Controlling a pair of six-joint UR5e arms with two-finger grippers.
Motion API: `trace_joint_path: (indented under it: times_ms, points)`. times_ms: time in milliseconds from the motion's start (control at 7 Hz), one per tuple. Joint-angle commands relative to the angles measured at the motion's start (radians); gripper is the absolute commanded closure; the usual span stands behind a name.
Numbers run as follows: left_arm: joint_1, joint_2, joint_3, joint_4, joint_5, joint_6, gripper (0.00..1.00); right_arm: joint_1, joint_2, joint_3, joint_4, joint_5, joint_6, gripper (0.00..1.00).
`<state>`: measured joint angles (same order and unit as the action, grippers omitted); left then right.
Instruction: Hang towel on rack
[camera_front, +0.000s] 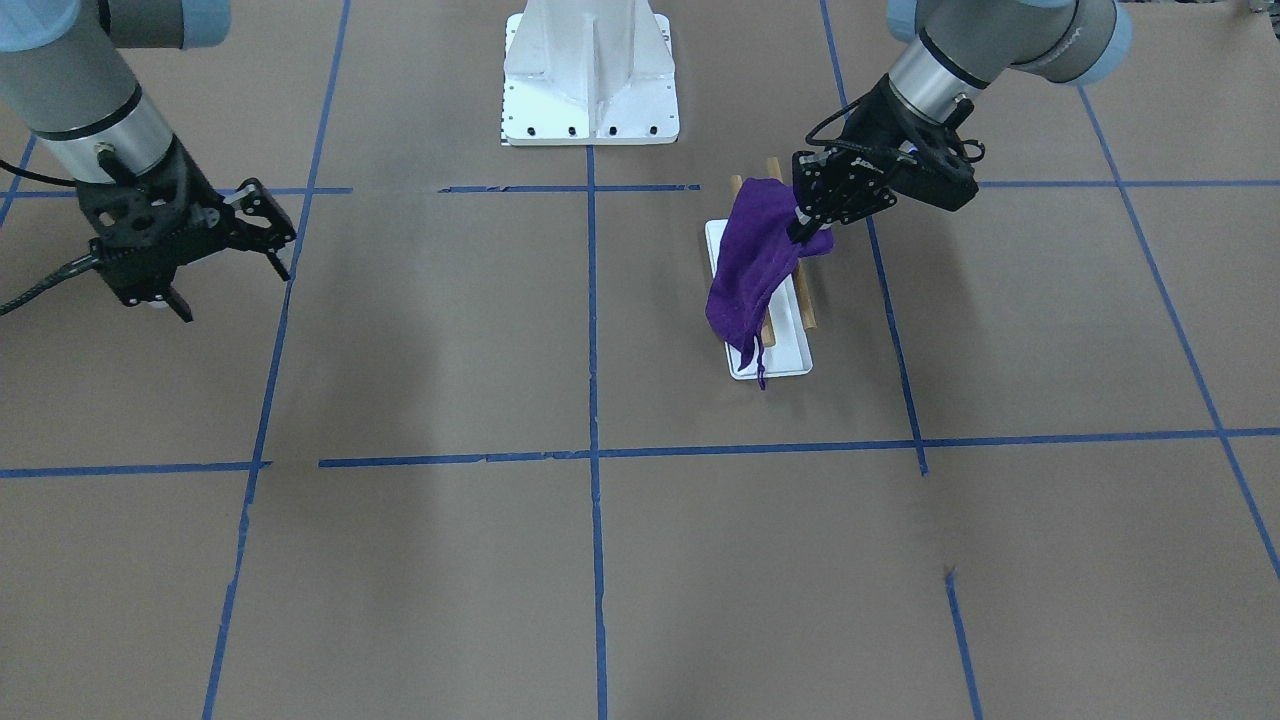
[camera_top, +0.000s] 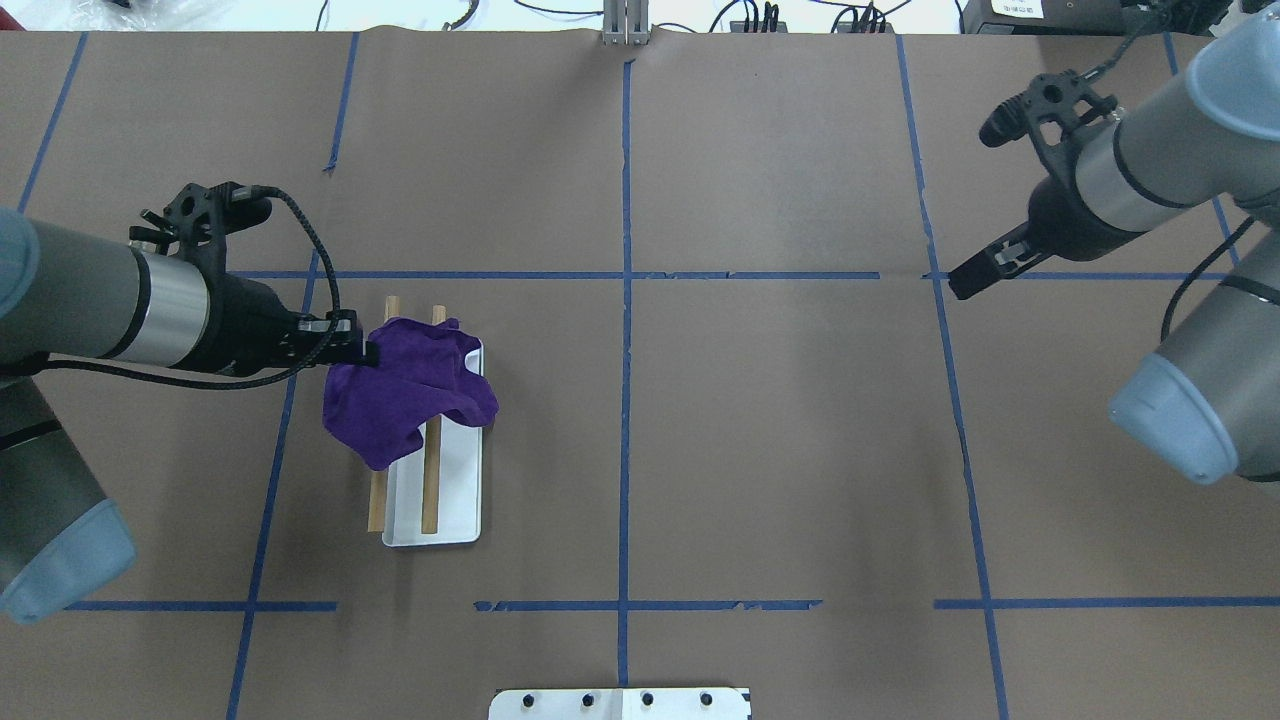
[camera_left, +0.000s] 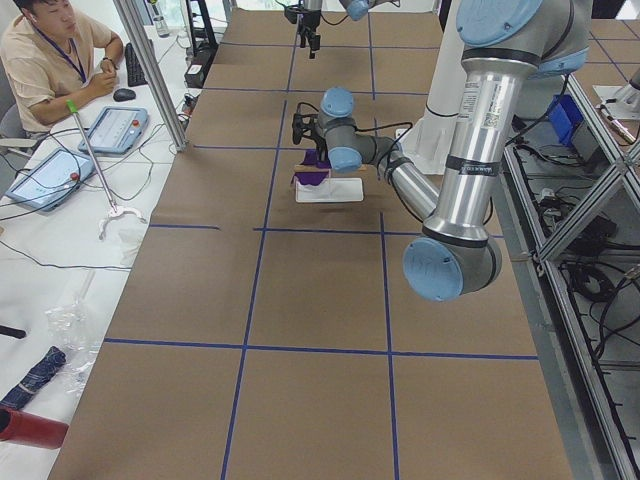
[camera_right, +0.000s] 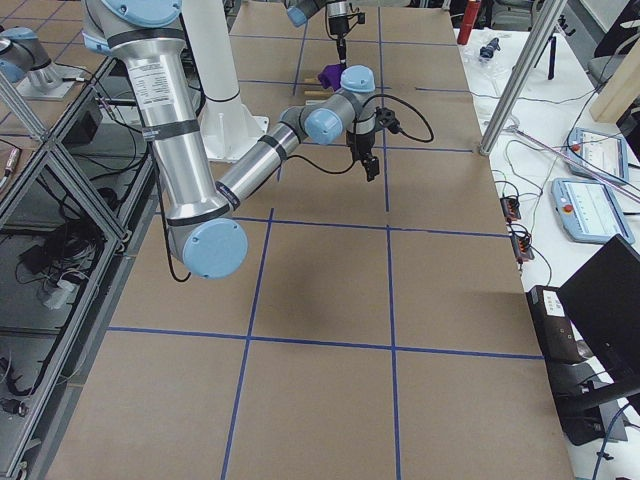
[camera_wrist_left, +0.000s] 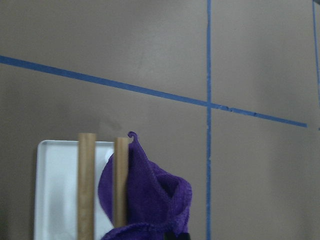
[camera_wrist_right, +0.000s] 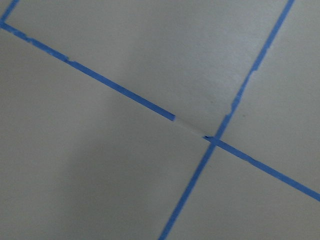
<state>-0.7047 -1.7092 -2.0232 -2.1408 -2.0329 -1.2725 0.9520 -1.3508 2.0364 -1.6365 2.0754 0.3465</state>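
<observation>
The purple towel (camera_top: 410, 385) lies bunched over the far part of the rack's two wooden dowels (camera_top: 432, 480), which stand over the white base plate (camera_top: 455, 505). My left gripper (camera_top: 365, 352) is shut on the towel's edge at the rack's outer side; it also shows in the front view (camera_front: 805, 225), where the towel (camera_front: 755, 265) hangs down over the base plate (camera_front: 785, 352). The left wrist view shows the towel (camera_wrist_left: 150, 200) draped on one dowel (camera_wrist_left: 120, 180), with the other dowel (camera_wrist_left: 86, 185) bare. My right gripper (camera_front: 232, 287) is open and empty, far off.
The large white metal pedestal (camera_front: 590, 80) stands at the robot's side of the table, mid-way between the arms. Blue tape lines (camera_top: 626, 350) divide the brown table surface. An operator (camera_left: 55, 55) sits at a desk beyond the table's far edge.
</observation>
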Motion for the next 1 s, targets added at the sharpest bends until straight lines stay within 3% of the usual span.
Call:
trace_joint_path:
  times_ms: [0,286,571,857]
  points:
    - [-0.001,0.078,0.007,-0.028,0.000,0.118,1.00,0.065,-0.066,-0.001,-0.029,-0.001,-0.066,0.00]
    - [-0.004,0.076,0.017,-0.028,0.000,0.130,1.00,0.082,-0.111,0.001,-0.019,-0.015,-0.069,0.00]
    - [-0.004,0.066,0.018,-0.024,0.000,0.168,0.00,0.100,-0.140,0.002,-0.017,-0.003,-0.067,0.00]
    - [-0.045,0.079,0.024,-0.011,-0.024,0.321,0.00,0.117,-0.232,-0.007,-0.016,-0.015,-0.067,0.00]
